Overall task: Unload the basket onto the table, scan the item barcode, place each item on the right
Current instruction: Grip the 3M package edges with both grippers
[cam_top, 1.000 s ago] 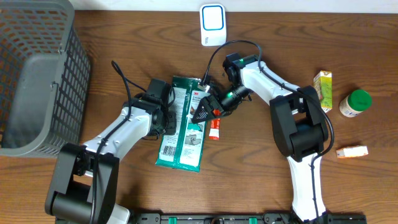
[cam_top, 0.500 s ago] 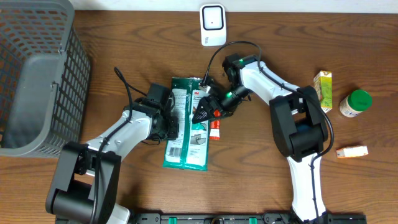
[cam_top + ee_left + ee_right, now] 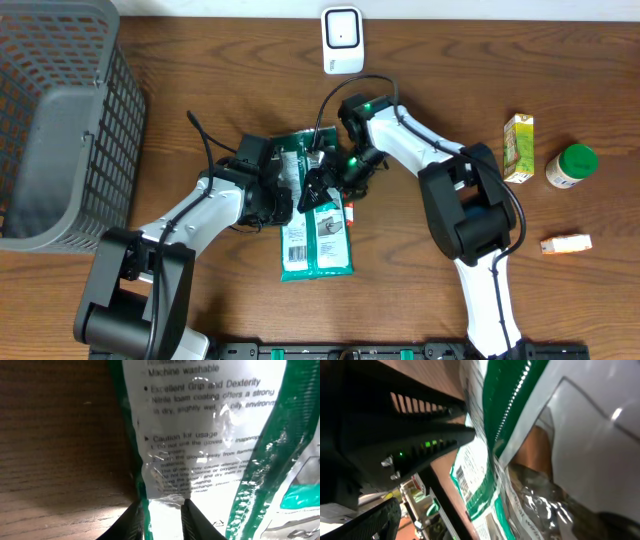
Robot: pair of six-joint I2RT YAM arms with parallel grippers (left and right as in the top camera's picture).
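Overhead, the packet [image 3: 318, 235] lies mid-table [image 3: 180, 90], green and white, its long side running toward the front edge; the scanner [image 3: 342, 40] stands well apart at the back edge. The left gripper [image 3: 278, 197] meets the packet's left edge; the right gripper [image 3: 322, 182] hangs over its upper part, jaws spread wide with nothing clamped. A basket [image 3: 60, 120] sits far left; a carton [image 3: 518, 147], a green-capped bottle [image 3: 572, 165] and a small box [image 3: 566, 243] sit far right.

The left wrist view adds the grip being made: the left gripper [image 3: 161, 520] has both fingertips pressed on a crinkled strip of the packet [image 3: 210, 420] at its edge, jaws still closing on the film; printed caution text reads clearly here, too small to read from above.

The right wrist view is filled by the packet [image 3: 580, 450] seen very close and tilted; it also shows a striped barcode-like patch [image 3: 462, 477] on the white panel; the right fingers are hard to make out there.
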